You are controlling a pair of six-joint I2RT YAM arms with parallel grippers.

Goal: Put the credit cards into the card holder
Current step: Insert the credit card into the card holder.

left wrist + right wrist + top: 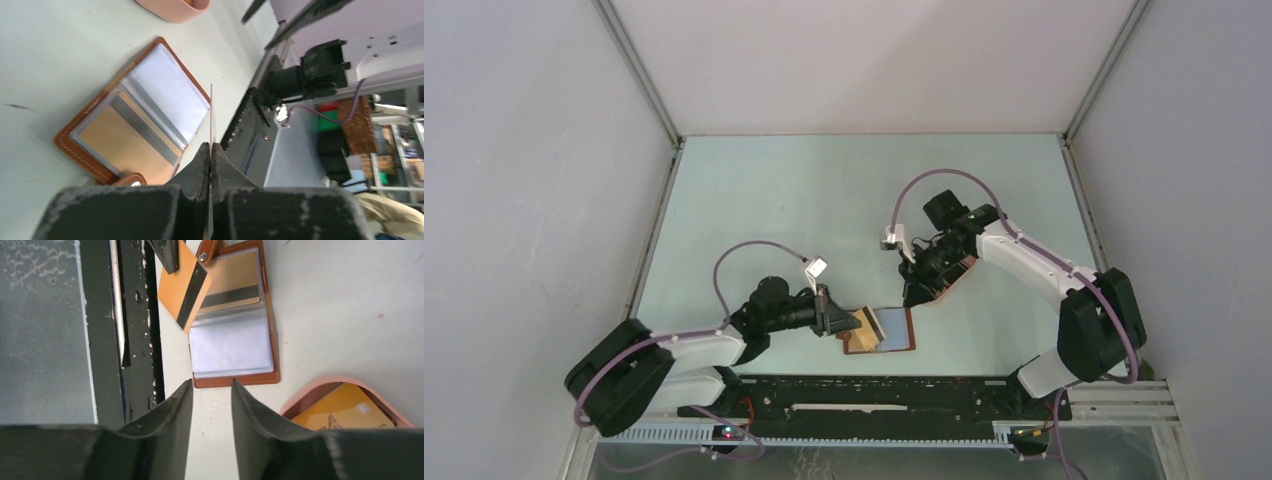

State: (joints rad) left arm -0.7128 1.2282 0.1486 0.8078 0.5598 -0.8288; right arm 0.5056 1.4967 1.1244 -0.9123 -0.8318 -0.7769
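Left of card holder (232, 340), left gripper (210, 150) pinched orange card (182, 287) (right gripper (212, 390) apart, empty); skewed entry could jam.

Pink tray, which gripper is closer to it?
Right. The right gripper sits open just beside the pink tray, between it and the card holder; the left gripper, shut on an orange card, is at the holder's far side.

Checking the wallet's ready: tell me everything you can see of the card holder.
The card holder is a reddish-brown leather bifold with pale stitching, lying open on the table beside the black rail. Its clear plastic sleeves show: one holds a tan card with a dark stripe, the other looks empty. A snap tab juts from one end, where the orange card in the left claw hangs; contact is unclear.
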